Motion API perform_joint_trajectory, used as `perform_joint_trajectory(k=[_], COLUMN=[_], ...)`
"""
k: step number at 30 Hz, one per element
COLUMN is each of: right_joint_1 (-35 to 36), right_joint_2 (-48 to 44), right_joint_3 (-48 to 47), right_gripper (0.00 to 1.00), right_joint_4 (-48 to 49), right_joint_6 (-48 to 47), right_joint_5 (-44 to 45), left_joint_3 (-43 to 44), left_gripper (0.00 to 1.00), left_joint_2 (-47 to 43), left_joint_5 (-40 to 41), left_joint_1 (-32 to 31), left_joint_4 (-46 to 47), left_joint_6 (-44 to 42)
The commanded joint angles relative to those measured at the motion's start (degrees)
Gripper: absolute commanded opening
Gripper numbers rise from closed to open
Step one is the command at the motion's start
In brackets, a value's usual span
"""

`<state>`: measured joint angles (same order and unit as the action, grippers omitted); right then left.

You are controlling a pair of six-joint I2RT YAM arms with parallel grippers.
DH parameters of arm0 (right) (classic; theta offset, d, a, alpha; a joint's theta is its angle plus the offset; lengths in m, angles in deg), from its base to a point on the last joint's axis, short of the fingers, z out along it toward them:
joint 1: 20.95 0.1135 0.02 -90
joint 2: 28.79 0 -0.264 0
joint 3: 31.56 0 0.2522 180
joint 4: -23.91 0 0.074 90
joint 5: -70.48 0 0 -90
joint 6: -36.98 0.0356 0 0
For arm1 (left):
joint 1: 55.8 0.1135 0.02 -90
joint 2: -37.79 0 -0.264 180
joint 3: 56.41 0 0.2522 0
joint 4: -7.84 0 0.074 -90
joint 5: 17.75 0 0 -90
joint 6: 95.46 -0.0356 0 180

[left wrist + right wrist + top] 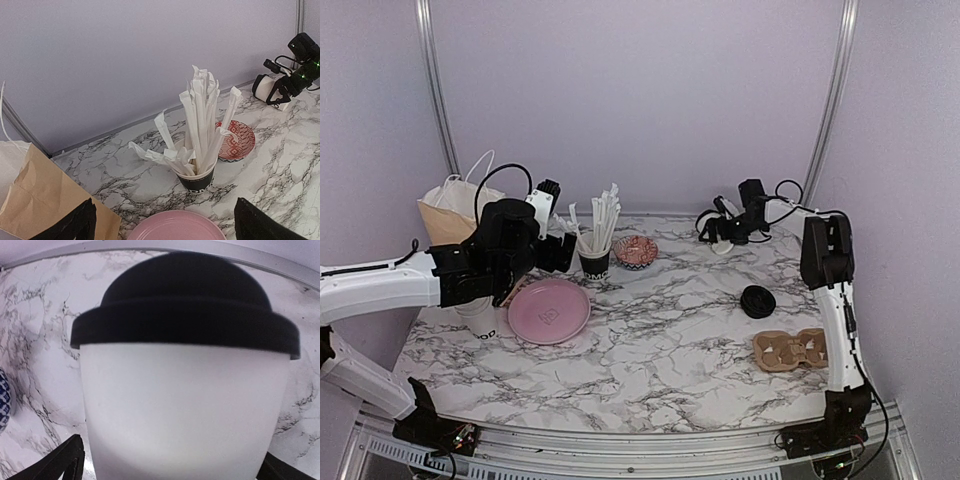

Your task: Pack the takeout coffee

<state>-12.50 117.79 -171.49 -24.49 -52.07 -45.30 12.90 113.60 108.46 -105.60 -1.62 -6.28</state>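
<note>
At the far right of the table (650,350), in the upper right of the overhead view, the coffee cup (724,246) sits between the fingers of my right hand (715,238). From that wrist, its white wall and black lid (185,305) fill the frame, with my fingertips (65,460) poking in at both lower corners. That hand is spread wide around the cup; I cannot tell whether the pads touch it. The arm rises from its base and bends left at the elbow. My left hand (165,220) hangs above the far edge of the pink plate (175,227), near the cup of straws (196,182), fingers wide apart and holding nothing.
</note>
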Motion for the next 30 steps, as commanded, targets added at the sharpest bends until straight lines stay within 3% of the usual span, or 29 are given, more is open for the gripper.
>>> perform_joint_trajectory(k=[1, 9, 12, 17, 22, 25, 30], right_joint_1=[1.2, 1.1, 1.1, 1.1, 1.1, 1.4, 3.8], right_joint_2=[-1.3, -4.2, -8.0, -22.3, -41.3, -50.0, -60.8], right_joint_3=[0.1, 4.2, 7.5, 19.6, 37.9, 46.7, 54.8], right_gripper=[0.95, 0.71, 0.69, 0.7, 0.74, 0.74, 0.75], right_joint_4=[-5.6, -5.2, -4.7, -2.5, 2.7, 0.4, -5.9], right_joint_6=[-7.6, -8.3, -9.2, -14.5, -24.7, -35.0, -48.2], right_joint_5=[5.8, 2.2, -2.8, -10.6, -21.4, -30.1, -37.2], left_joint_3=[1.6, 1.8, 2.2, 4.9, 9.7, 12.8, 17.2], left_gripper=[0.96, 0.97, 0.97, 0.98, 0.99, 0.99, 0.99], left_joint_2=[-1.9, -2.6, -2.4, -2.0, -1.9, -0.6, 2.1], left_joint_5=[-0.8, -2.1, -4.7, -14.0, -32.3, -40.8, -46.4], left_joint_1=[0.4, 0.4, 0.4, 0.4, 0.3, -0.7, -7.1], left_joint_4=[-1.5, -2.3, -2.5, -3.7, -3.4, -2.5, -1.5], left_joint_6=[0.4, 0.3, 0.0, 2.4, 7.1, 8.2, 5.4])
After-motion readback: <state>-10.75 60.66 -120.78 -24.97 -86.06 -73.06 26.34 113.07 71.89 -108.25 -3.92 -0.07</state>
